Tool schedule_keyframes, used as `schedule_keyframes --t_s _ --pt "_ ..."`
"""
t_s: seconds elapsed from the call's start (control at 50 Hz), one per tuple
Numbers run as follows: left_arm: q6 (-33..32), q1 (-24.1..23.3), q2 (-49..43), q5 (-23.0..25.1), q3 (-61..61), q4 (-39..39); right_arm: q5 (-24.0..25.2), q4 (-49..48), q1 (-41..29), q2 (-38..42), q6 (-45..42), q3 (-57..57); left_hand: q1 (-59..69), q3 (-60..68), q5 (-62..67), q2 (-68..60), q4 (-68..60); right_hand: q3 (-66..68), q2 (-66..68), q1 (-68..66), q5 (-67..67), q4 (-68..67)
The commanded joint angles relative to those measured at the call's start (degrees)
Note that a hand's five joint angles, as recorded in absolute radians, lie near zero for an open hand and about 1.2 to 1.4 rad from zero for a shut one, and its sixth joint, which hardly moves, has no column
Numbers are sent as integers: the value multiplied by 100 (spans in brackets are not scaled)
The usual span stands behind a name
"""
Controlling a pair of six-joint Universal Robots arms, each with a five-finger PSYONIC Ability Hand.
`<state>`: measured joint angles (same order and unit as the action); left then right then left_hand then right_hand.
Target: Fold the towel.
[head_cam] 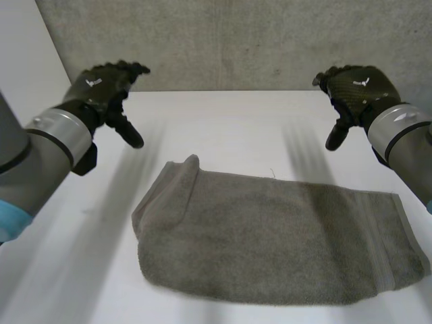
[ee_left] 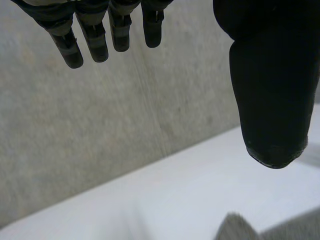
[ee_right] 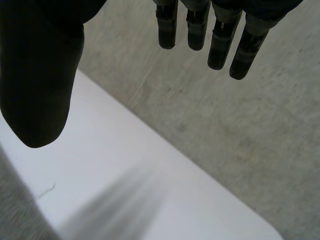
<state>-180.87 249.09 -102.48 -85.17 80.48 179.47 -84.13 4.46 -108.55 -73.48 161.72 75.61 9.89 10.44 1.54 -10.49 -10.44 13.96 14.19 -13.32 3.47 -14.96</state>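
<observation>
Lying on table point(head_cam: 223, 128), grey towel point(head_cam: 270, 236), corner folded over, left hand point(head_cam: 101, 84), right hand point(head_cam: 356, 84) hovering, both unclenched.

A grey towel point(head_cam: 283, 239) lies flat on the table, its left end bunched and folded over.

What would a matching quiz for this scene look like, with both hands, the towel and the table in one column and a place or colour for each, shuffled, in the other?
Column one:
1. left hand
2. right hand
3. towel
4. table

Column two:
A. white
B. grey, lying on the table, touched by neither hand
C. open, raised on the robot's left of the towel
D. open, raised on the robot's right of the towel

Pairs: 1-C, 2-D, 3-B, 4-A.
</observation>
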Motion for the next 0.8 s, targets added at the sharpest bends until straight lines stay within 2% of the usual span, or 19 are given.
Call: schedule_keyframes --t_s 0.02,0.16,0.24,0.34,0.5,0.62,0.8 --pt "-422 -1 -859 18 -76 27 46 257 79 325 -8 16 251 196 86 -191 -196 16 -7 -80 65 83" --pt "-502 -9 -1502 185 -366 203 116 134 614 501 -8 463 302 246 136 -242 -246 -17 -40 -47 32 117" --pt "-520 -27 -2019 596 -734 264 248 -24 897 589 -8 622 469 414 304 -409 -414 -34 -57 -29 15 134" --pt "-511 -36 -2599 940 -1305 238 896 -235 1563 773 -52 911 537 481 371 -477 -481 -17 -41 -46 31 117" --pt "-520 -53 -3636 1020 -2395 -25 1644 -314 2249 1142 -122 1017 1007 952 842 -947 -952 317 293 -380 366 -217" --pt "-529 -53 -4331 1037 -3151 -429 1707 -279 2461 1336 -386 1035 1294 1239 1129 -1234 -1239 571 548 -635 620 -472" --pt "-537 -62 -4640 1037 -3381 -659 1672 -297 2751 1713 -799 1062 2051 1996 1886 -1991 -1996 571 548 -635 620 -472"
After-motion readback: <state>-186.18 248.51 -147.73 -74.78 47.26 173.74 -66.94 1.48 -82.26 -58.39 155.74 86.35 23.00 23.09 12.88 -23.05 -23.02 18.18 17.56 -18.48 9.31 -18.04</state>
